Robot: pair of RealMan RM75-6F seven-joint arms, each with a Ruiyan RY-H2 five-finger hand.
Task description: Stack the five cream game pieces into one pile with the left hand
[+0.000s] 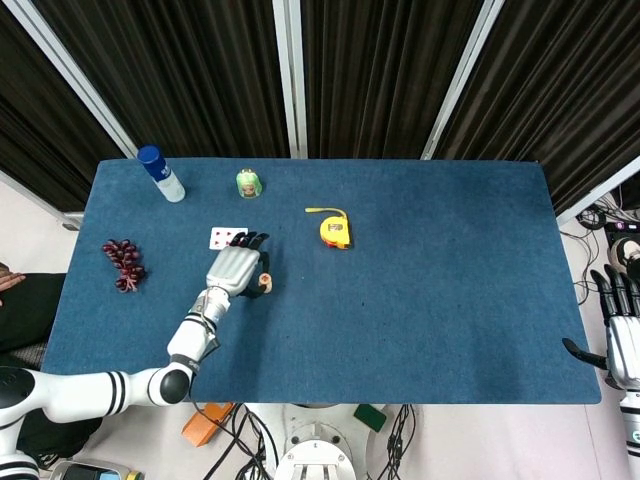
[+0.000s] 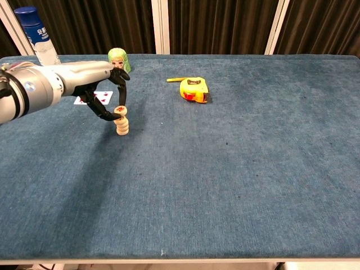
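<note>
**Top piece going onto the pile**

Blue table cloth (image 2: 225, 185) fills the near ground, bare up to my left forearm, which reaches in across it. My left hand (image 2: 107, 93) is over the stack of cream game pieces (image 2: 121, 125), fingertips (image 2: 119, 110) pinched on the topmost piece, the one with a red mark on its face; the other fingers are stretched out forward, away from it. From the chest view the pile stands upright, several discs high, though I cannot count them surely. It sits just in front of the playing card (image 1: 226, 237), with the green-haired figurine (image 2: 117, 59) behind and the yellow tape measure (image 2: 194, 89) well off to one side.

My right hand (image 1: 618, 335) hangs off the table edge, fingers apart, holding nothing.

These pieces look small, hard and light, smooth-sided, so I judge they will slip and skate easily, and a narrow tower like this should tip at a nudge. Best hold is by the rim, thumb against a finger, lowering flat and square. Letting go straight, without dragging sideways, matters most.
</note>
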